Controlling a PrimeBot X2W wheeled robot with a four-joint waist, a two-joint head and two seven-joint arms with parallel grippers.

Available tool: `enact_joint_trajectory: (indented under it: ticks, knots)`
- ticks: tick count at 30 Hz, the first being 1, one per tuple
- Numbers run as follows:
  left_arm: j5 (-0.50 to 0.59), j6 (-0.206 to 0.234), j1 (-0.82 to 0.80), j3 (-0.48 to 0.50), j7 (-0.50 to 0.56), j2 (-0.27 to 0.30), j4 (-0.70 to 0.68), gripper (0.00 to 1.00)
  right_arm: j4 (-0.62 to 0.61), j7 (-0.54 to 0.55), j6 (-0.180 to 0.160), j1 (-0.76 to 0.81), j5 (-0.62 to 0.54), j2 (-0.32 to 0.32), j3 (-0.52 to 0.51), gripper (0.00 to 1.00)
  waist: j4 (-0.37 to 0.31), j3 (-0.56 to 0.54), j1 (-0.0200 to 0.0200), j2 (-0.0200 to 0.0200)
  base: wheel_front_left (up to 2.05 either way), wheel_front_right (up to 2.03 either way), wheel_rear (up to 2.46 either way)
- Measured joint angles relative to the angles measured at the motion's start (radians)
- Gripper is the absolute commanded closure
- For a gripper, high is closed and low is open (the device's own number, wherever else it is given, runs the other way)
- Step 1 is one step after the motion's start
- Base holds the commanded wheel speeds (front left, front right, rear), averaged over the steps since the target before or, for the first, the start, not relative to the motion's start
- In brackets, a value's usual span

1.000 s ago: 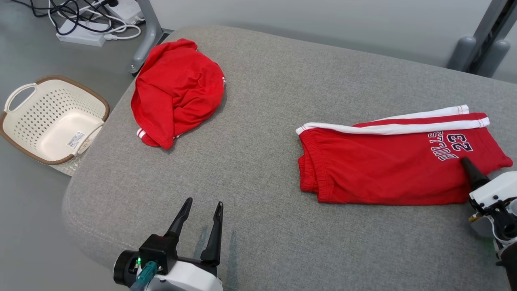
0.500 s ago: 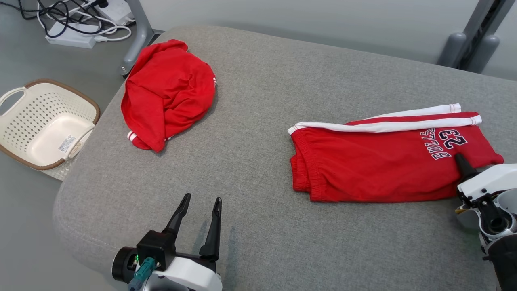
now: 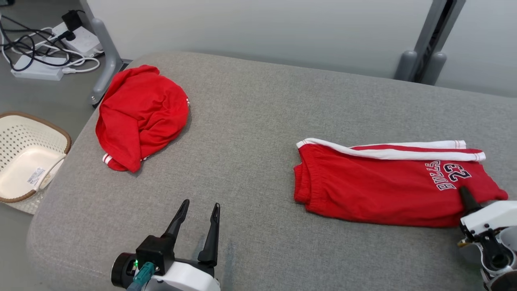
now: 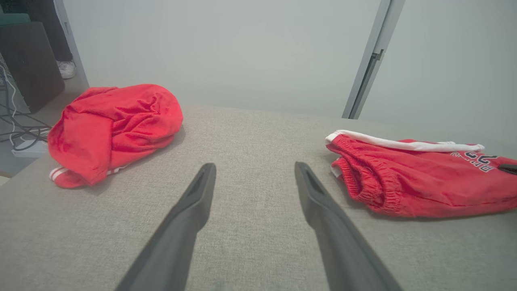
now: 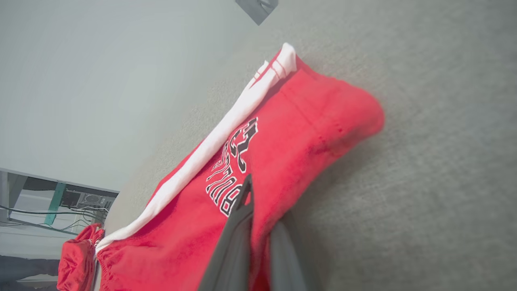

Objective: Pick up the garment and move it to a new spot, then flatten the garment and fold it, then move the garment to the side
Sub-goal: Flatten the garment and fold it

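Observation:
The garment, red shorts (image 3: 375,190) with a white side stripe and "BULLS 23" print, lies folded on the right of the grey padded surface (image 3: 258,121). My right gripper (image 3: 464,193) is shut on the shorts' near right edge beside the print. In the right wrist view one finger lies on top of the shorts (image 5: 291,137) and the other under the cloth, right gripper (image 5: 262,210) pinching it. My left gripper (image 3: 199,207) stands open over bare grey fabric at the front, apart from the shorts (image 4: 412,182); the left gripper (image 4: 254,169) holds nothing.
A second, crumpled red garment (image 3: 141,115) lies at the back left of the surface. A cream basket (image 3: 60,135) sits on the floor to the left, cables and a power strip (image 3: 40,60) behind it. Grey posts (image 3: 424,44) stand by the wall at the far right.
My right gripper has shut on the shorts' edge. The whole head view has shifted, so the camera has moved. The left gripper stays open in place.

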Motion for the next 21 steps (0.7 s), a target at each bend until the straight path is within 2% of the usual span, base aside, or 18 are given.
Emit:
enact_joint_trajectory:
  ticks: [12,21]
  knots:
    - [-0.002,-0.003,0.016,0.007,0.0,0.0,0.003,0.0,0.083,-0.042,0.0,0.114,0.013,-0.015,-0.077,1.0,-0.075,-0.059,0.0,0.0,0.0,0.0,0.0]
    - [0.0,-0.009,0.02,0.005,0.0,0.0,0.002,0.0,0.058,-0.076,0.0,0.076,-0.018,-0.011,-0.07,1.0,-0.097,-0.048,0.0,0.0,0.0,0.0,0.0]
